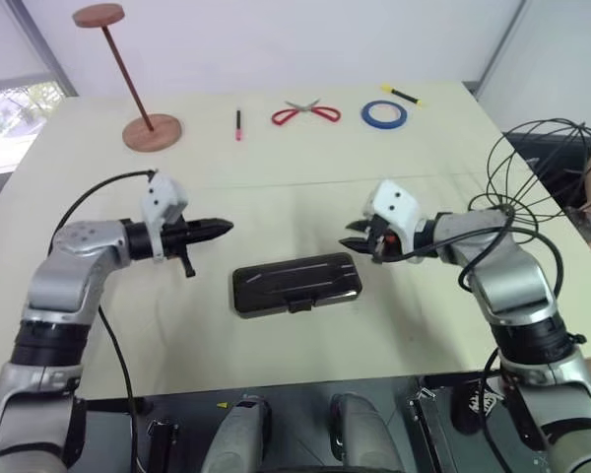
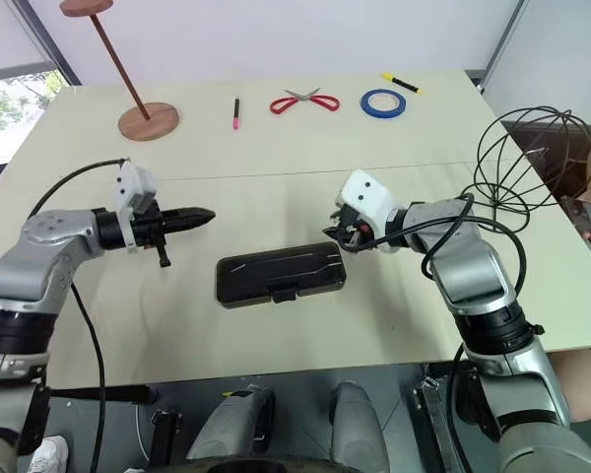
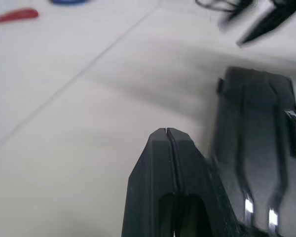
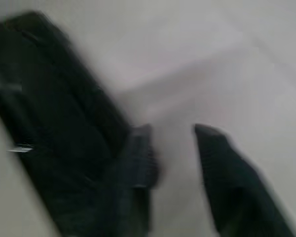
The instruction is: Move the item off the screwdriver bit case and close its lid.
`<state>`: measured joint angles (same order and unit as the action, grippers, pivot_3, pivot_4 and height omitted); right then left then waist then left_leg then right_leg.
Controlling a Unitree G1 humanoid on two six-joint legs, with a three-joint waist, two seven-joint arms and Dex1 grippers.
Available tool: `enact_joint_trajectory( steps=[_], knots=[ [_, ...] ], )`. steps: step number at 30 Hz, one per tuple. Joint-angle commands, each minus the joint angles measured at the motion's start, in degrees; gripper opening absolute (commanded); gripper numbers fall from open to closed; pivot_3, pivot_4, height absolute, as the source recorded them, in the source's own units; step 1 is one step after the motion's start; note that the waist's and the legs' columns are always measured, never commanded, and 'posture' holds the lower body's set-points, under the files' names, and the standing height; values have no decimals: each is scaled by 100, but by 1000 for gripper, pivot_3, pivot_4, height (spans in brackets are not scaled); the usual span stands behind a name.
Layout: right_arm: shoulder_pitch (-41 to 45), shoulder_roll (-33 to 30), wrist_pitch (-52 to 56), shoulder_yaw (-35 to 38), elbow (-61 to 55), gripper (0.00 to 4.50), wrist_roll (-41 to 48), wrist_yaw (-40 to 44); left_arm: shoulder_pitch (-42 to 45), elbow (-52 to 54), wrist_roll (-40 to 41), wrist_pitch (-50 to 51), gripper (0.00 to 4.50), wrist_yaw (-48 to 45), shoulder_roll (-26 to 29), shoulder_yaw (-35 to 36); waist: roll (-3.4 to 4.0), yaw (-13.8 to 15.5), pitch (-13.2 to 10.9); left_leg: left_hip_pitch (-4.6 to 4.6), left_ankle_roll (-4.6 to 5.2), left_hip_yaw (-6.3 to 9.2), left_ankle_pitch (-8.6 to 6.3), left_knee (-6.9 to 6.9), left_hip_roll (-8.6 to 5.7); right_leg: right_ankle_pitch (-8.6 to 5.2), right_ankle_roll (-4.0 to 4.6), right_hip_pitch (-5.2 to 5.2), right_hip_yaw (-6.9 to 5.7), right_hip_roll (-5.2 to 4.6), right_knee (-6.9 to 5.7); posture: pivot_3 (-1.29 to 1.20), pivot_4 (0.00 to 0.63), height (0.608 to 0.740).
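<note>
flatly on the pale, smooth bench [image 1: 276, 187] lies 1 screwdriver bit case [image 1: 261, 306], a low dark rectangle of glossy plastic with rounded corners. its smoky lid [image 1: 295, 278] is down over the case, and 1 small latch tab sits at the near edge.

the item [image 1: 542, 177], 1 globe of thin black wire loops that you can see straight through, stands at the bench's right edge, well apart from the case, behind the right forearm.

2 arms hover over the bench, 1 on each side of the case. the left pincer [image 1: 222, 229] is closed, its 2 black fingers pressed into 1 wedge with only a hairline seam, gripping nothing. the right pincer [image 1: 355, 236] points down and to the left just above the case's right end; in its wrist view, its 2 fingers stand apart with bare bench between them, empty.

along the far side lie:
- 1 wooden stand [image 1: 128, 79] with a round base, slim leaning stem and disc top
- 1 black pen [image 1: 238, 125] with a pink tip
- 1 pair of red-handled scissors [image 1: 305, 113]
- 1 blue tape roll [image 1: 385, 114]
- 1 yellow and black marker [image 1: 402, 95]
</note>
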<state>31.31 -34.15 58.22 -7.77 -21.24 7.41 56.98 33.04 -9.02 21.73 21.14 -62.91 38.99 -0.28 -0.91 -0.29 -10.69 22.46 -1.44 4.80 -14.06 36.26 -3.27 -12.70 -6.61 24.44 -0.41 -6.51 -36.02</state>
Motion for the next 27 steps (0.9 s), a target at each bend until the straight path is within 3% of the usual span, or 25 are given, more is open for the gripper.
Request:
enact_joint_trajectory(
  steps=[1, 8, 13, 18, 27],
  knots=[
    [-120, 19, 1039, 221, -805, 53, 886, 116, 355, -539, -266, -426, 0, -296, -108, -249, 0, -31, 0, 1, 0, -1, 0, 0, -1, 0, 0, 0, 0, 0, 0, 0, 150, 740],
    [-159, 1342, 3385, 611, -1528, 53, 2422, -409, 1310, -2198, -840, -1177, 0, -859, -610, -763, 0, -50, 0, -2, 1, 2, 0, 0, 7, 0, 1, 6, -3, 12, -12, 0, 150, 740],
    [-509, 1920, 3428, 325, -1303, 53, 2744, -1584, 1818, -3204, -1237, -1758, 0, -1230, -906, -1043, -2, -42, 1, 3, 1, -2, 0, 4, -2, 0, -1, 5, -2, 1, -9, 0, 150, 740],
    [-913, 2802, 3428, 557, -839, 53, 2584, -3210, 2210, -3995, -1504, -2251, 0, -1308, -1200, -1078, -4, -48, 2, 3, 2, -2, 0, 4, -1, 1, -1, 8, -3, 2, -14, 0, 150, 740],
    [-1562, 3484, 3428, 1032, -1130, 53, 3144, -4988, 2390, -4447, -1682, -2645, 0, -1405, -1566, -1053, -4, -67, 2, 3, 2, 0, 0, 2, -1, 1, -2, 10, -2, 4, -18, 0, 150, 740]
  ],
)
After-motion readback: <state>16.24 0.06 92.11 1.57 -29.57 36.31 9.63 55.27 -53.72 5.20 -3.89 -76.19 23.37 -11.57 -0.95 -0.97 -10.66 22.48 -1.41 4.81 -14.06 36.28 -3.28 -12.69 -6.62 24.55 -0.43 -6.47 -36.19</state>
